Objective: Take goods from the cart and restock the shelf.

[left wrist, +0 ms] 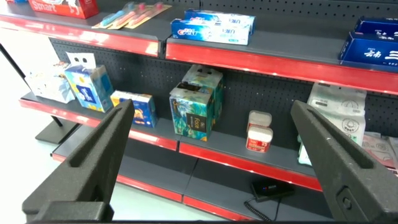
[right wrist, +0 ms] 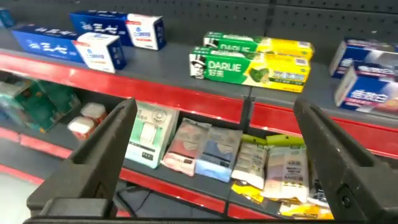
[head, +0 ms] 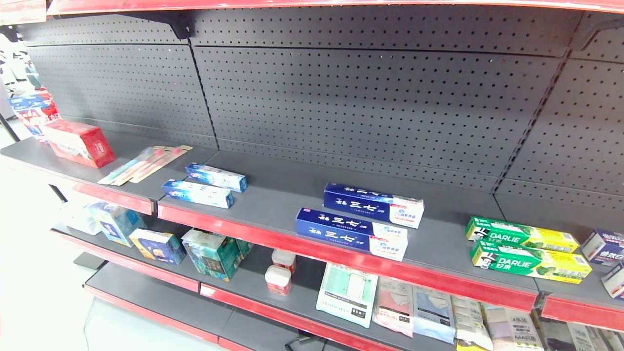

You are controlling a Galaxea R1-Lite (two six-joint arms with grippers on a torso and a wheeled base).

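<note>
The shelf (head: 282,195) in front of me is dark grey, with red front edges and a perforated back panel. On its upper board, starting from my left, lie a red box (head: 78,143), flat toothbrush packs (head: 146,163), two pale blue cartons (head: 197,193), two dark blue cartons (head: 351,234) and two green-and-yellow cartons (head: 529,262). Each pair lies flat, one carton just behind the other. On the board below stand printed boxes (head: 212,253) and two small red-and-white jars (head: 278,280), one behind the other. To my right of them, flat packets (head: 347,292) lie in a row.
</note>
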